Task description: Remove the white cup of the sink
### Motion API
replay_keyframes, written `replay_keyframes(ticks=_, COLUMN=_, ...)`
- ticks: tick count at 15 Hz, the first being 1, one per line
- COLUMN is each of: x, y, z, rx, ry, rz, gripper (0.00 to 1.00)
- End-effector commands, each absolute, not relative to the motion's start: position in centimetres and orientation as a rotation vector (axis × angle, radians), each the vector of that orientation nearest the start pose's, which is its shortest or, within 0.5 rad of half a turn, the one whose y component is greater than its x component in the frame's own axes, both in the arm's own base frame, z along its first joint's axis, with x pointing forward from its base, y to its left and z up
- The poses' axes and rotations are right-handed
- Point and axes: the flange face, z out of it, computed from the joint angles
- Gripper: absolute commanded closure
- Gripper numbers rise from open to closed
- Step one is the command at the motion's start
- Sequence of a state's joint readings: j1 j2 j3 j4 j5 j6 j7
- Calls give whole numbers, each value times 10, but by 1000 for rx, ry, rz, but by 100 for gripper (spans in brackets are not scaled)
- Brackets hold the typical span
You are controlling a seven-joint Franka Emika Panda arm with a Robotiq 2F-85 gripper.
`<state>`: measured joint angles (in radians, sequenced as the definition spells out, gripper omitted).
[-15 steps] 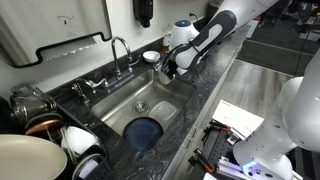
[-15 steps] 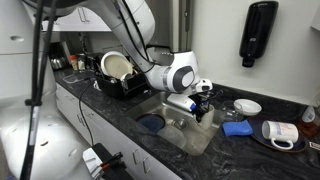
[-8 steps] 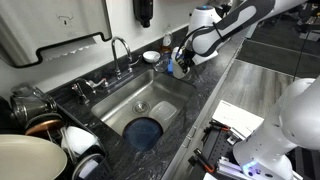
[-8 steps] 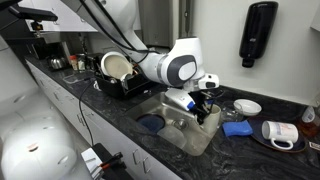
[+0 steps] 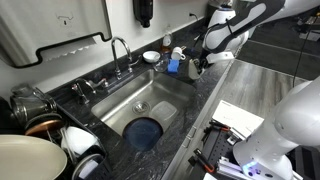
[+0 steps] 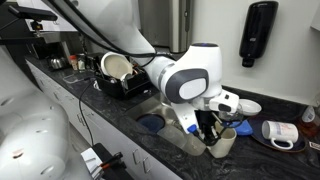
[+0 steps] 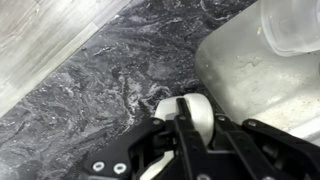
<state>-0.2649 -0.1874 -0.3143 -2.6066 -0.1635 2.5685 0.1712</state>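
Note:
My gripper (image 7: 183,108) is shut on the white cup (image 7: 201,120); one finger runs across its open mouth. In an exterior view the cup (image 6: 224,143) hangs under the gripper (image 6: 211,128) over the dark speckled counter, beyond the end of the sink (image 6: 160,127). In an exterior view the gripper (image 5: 197,65) is past the sink (image 5: 135,98) over the counter; the cup is hard to make out there. The basin holds a dark blue round dish (image 5: 145,132). The faucet (image 5: 120,50) stands behind the basin.
A blue cloth (image 6: 238,128) lies on the counter by the cup. A shallow white bowl (image 6: 247,106) and a mug on a plate (image 6: 278,133) are beyond. A pale container (image 7: 255,60) is close in the wrist view. Stacked bowls and pots (image 5: 45,145) flank the sink's other end.
The gripper has carried the cup up out of the basin and sideways, from the sink's end to over the counter beside the blue cloth.

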Motion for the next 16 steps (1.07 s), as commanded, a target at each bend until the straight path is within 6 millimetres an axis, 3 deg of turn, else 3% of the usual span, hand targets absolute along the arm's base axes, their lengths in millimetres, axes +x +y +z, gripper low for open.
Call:
replay_keyframes(ticks=1, x=362, y=-265, z=332, rx=-3015, ry=1096, rz=-225, gripper=96)
replay_keyframes(ticks=9, x=375, y=-296, z=324, rx=-2960, ry=1207, rz=-176, gripper=96)
replay_keyframes(ticks=10, x=376, y=-298, z=323, rx=-2953, ry=1216, rz=-170, gripper=60)
replay_keyframes(ticks=11, x=377, y=-300, z=321, rx=-2945, ry=1227, rz=-165, gripper=59)
replay_keyframes(ticks=16, x=379, y=-301, z=323, rx=-2915, ry=1248, rz=-169, gripper=24)
